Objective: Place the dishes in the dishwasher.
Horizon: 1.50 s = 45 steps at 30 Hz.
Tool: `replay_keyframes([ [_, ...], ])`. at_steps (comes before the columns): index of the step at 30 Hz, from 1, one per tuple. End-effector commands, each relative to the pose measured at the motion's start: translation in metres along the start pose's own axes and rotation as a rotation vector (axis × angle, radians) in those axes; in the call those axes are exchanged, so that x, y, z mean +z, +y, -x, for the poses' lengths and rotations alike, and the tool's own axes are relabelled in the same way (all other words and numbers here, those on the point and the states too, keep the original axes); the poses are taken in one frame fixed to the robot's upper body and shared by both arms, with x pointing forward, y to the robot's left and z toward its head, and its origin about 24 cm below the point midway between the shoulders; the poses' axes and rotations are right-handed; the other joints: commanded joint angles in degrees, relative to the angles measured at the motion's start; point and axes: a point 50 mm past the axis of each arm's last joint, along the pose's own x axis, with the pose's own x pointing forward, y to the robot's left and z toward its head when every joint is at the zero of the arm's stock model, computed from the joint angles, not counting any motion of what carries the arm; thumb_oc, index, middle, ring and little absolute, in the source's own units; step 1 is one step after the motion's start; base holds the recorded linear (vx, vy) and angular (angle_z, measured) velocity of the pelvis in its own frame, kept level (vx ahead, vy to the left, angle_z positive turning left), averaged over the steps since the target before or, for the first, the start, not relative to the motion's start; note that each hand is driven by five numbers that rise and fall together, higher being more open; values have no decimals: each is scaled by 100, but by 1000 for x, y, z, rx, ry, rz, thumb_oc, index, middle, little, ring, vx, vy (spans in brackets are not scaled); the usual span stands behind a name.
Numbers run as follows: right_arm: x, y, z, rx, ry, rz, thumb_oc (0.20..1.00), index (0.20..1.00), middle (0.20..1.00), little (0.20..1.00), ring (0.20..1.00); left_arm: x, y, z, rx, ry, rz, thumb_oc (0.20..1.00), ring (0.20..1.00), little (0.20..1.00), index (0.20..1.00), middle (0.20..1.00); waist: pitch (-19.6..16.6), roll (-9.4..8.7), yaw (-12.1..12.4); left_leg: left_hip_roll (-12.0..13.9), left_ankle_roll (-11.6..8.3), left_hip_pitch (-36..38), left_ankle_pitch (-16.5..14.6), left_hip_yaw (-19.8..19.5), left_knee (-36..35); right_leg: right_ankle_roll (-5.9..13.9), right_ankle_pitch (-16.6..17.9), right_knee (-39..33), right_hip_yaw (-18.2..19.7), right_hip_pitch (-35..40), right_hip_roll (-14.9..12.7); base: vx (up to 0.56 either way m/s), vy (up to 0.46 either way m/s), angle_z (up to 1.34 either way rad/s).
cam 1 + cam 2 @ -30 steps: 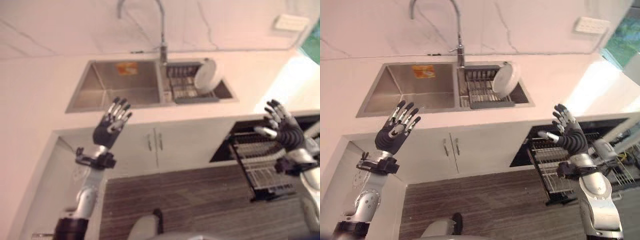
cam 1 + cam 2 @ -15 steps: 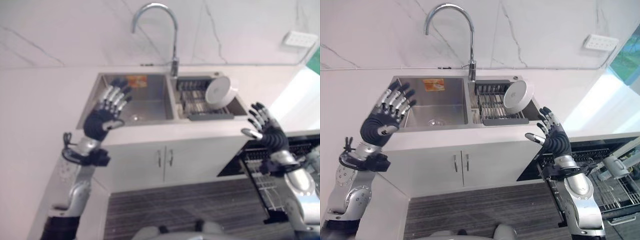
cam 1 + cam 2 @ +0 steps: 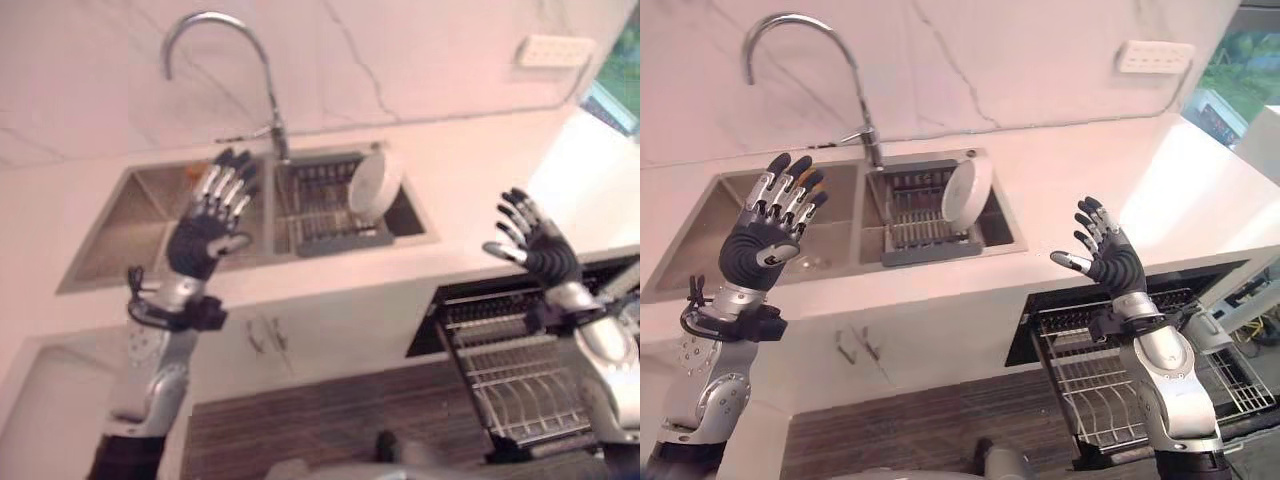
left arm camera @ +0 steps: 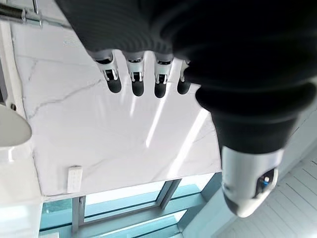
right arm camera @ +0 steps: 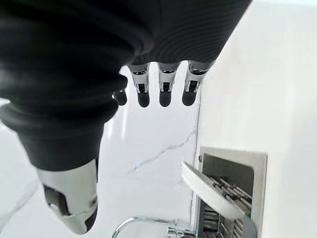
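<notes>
Plate [image 3: 966, 190] on edge in sink rack [image 3: 923, 215]; left hand [image 3: 765, 235], right hand [image 3: 1108, 257] spread, empty.

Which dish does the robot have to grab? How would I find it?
Look at the steel sink under the tall curved tap. Its right-hand basin holds a wire drying rack, and a plate stands on edge there. It is the one round white thing among grey metal.

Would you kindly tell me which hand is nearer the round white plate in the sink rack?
Right. The left hand hovers over the sink, farther from the round white plate; the right hand hangs above the dishwasher rack.
</notes>
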Motion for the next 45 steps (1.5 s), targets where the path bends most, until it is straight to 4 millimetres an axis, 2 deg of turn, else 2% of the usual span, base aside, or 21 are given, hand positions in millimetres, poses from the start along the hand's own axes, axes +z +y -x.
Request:
replay_keyframes([
  [1,28,0,-7,22,-115,9,1000,1000,1000,1000,1000,16,-4,-10,-22,-114,3,1000,1000,1000,1000,1000,-87,-135,60,-364,29,-51,181,100,303,700,482,-566,224,560,-348,96,-123,4],
  [2,26,-1,-9,19,-103,14,1000,1000,1000,1000,1000,15,-4,-10,-8,-122,9,1000,1000,1000,1000,1000,-41,-123,104,-438,-11,-45,466,41,303,660,470,-566,243,612,-298,77,-73,-2],
  [4,25,-1,-9,9,-92,22,1000,1000,1000,1000,1000,14,-5,-9,-6,-126,19,1000,1000,1000,1000,1000,6,-130,130,-442,17,-168,373,24,303,677,504,-566,187,633,-340,29,29,1],
  [7,19,1,-8,18,-75,40,1000,1000,1000,1000,1000,10,-6,-8,-16,-116,24,1000,1000,1000,1000,1000,-26,-62,89,-316,-38,-462,302,-2,303,727,484,-566,36,623,-429,15,135,20],
  [11,22,2,-10,39,-87,48,1000,1000,1000,1000,1000,7,-5,-13,-10,-97,19,1000,1000,1000,1000,1000,-97,-55,69,-396,-65,-543,289,-135,303,780,465,-566,-79,628,-582,45,238,37],
  [16,23,10,-12,123,-122,-22,1000,1000,1000,1000,1000,7,-1,-13,-14,-87,-27,1000,1000,1000,1000,1000,-147,-70,123,-604,84,-504,205,-117,303,912,560,-566,-145,695,-818,77,258,10],
  [18,19,11,-14,122,-119,-84,1000,1000,1000,1000,1000,7,-1,-15,-28,-85,-34,1000,1000,1000,1000,1000,-137,-110,182,-727,179,-478,135,-114,303,991,686,-566,-236,737,-974,99,317,16],
  [19,17,10,-16,92,-125,-147,1000,1000,1000,1000,1000,7,-2,-17,-45,-86,-49,1000,1000,1000,1000,1000,-105,-136,203,-833,271,-463,94,-167,303,1006,933,-566,-264,830,-1039,117,305,13],
  [22,15,10,-15,55,-148,-147,1000,1000,1000,1000,1000,8,-4,-17,-73,-93,-84,1000,1000,1000,1000,1000,-16,-75,175,-901,396,-420,118,-286,303,939,1384,-566,-213,1071,-815,91,162,13],
  [24,15,10,-16,54,-149,-157,1000,1000,1000,1000,1000,7,-4,-17,-79,-94,-89,1000,1000,1000,1000,1000,10,-86,162,-907,401,-409,134,-299,303,904,1369,-566,-131,1066,-737,33,-5,4],
  [25,12,7,-18,21,-145,-149,1000,1000,1000,1000,1000,7,-4,-20,-82,-97,-84,1000,1000,1000,1000,1000,12,-137,180,-929,379,-424,159,-294,303,865,1057,-566,-58,948,-716,36,-101,-3],
  [26,13,6,-21,-1,-146,-150,1000,1000,1000,1000,1000,7,-4,-24,-77,-101,-90,1000,1000,1000,1000,1000,-6,-207,190,-948,373,-424,100,-235,303,917,996,-566,-35,809,-791,53,-132,-4],
  [28,20,-2,-27,-23,-162,-154,1000,1000,1000,1000,1000,8,-4,-26,-57,-104,-95,1000,1000,1000,1000,1000,-38,-227,221,-860,362,-375,39,-148,303,929,663,-566,7,754,-741,48,-133,-12],
  [29,22,-4,-30,-28,-168,-151,1000,1000,1000,1000,1000,8,-5,-27,-51,-106,-98,1000,1000,1000,1000,1000,-69,-233,251,-827,345,-379,30,-112,303,924,611,-566,2,748,-726,14,-109,-29],
  [35,35,-5,-46,-28,-180,-154,1000,1000,1000,1000,1000,6,-5,-29,-9,-96,-70,1000,1000,1000,1000,1000,-233,-249,389,-638,295,-347,-17,161,303,861,452,-566,-48,760,-666,31,-83,-18],
  [45,23,4,-66,-41,-94,-222,1000,1000,1000,1000,1000,1,-1,-28,9,-78,-59,1000,1000,1000,1000,1000,-296,-230,451,-554,282,-261,-58,224,303,772,372,-566,-76,829,-603,22,-43,-2],
])
